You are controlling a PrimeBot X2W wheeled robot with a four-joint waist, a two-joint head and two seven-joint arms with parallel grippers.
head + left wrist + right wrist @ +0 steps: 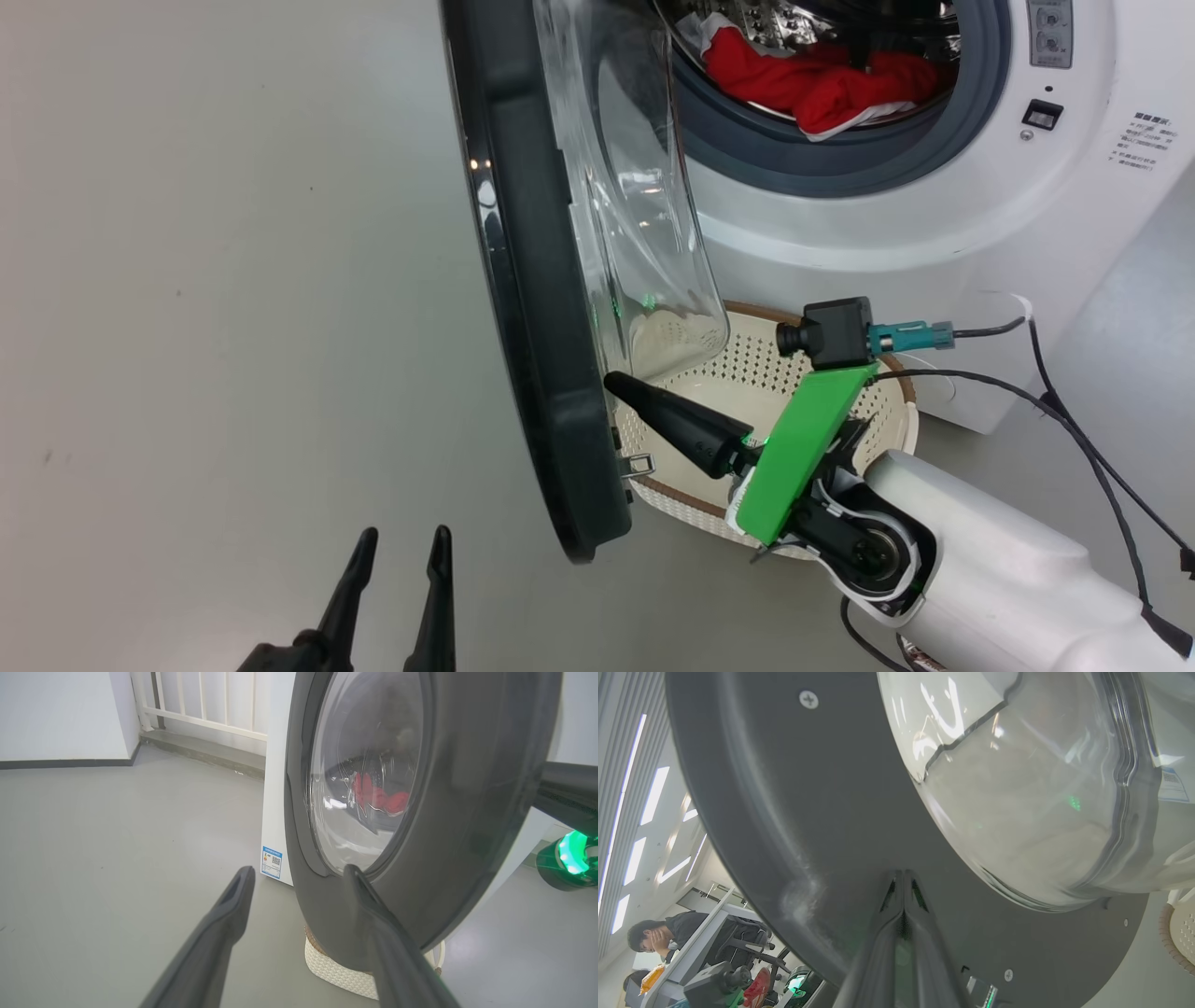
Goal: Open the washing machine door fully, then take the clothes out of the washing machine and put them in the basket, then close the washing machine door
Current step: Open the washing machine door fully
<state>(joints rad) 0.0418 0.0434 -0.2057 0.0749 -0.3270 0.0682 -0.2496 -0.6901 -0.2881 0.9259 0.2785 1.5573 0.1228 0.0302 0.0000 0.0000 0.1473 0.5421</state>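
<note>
The washing machine door [532, 280] runs off the head view's top edge, and with the right arm [980, 560] it hides a good chunk of the basket [747, 369]. Seen through its glass, the clothes [397, 800] are a warped red smear. The label [1141, 140] print's too tiny to read.

Smooth grey floor [233, 280] under the white washing machine [934, 205] and the cream basket [756, 369] just beside it
</note>
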